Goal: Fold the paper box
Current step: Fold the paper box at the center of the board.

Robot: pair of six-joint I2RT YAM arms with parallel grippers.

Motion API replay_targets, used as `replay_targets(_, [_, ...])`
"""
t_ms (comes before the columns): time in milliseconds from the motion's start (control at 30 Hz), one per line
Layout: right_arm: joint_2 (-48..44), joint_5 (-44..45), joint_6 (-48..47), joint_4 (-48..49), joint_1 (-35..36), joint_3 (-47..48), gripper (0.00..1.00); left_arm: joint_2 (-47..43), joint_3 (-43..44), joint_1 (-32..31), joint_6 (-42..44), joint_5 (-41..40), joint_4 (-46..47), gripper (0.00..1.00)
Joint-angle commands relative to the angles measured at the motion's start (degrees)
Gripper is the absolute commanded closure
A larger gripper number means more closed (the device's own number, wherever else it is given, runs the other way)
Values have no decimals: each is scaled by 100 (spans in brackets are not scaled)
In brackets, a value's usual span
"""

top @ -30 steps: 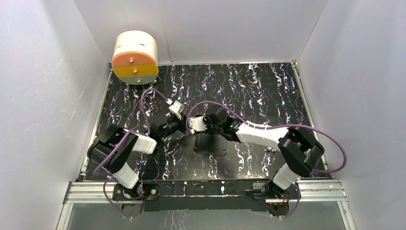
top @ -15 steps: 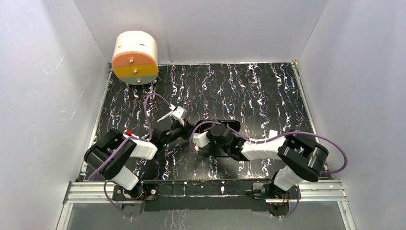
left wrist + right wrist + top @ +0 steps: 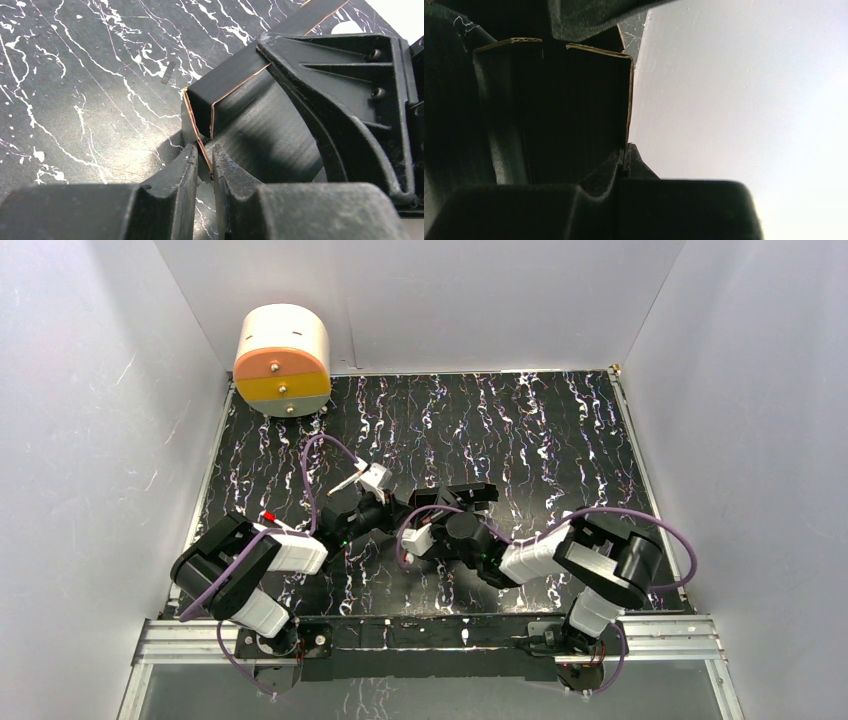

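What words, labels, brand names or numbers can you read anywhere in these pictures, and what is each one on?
None: no view shows readable text.
paper box: plain black card, no print.
cream and orange drum: no label showing.
marbled tabletop: white veining only.
red spot on the left arm: too small to read.

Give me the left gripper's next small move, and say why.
Probably draw the left gripper back off the paper box: its jaws stand slightly apart around a box wall, while the right gripper is shut on another edge and seems to hold the box alone.
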Motion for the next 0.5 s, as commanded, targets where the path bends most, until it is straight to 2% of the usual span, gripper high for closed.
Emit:
replay_targets(0, [320,-613,-358,1358,311,-135,100,4,102,-117,-94,320,305,82])
replay_targets(100, [604,-428,-623,2020,337,-305,100,-137,53,-119,-123,247,304,73])
replay_targets(200, [787,-341,-774,2545,339,-501,100,-374,-6,-115,-137,115,250,67])
replay_targets(467, [869,-236,-768,2908,339,-763,100,-958,12,-4,-111,-212,-273,60])
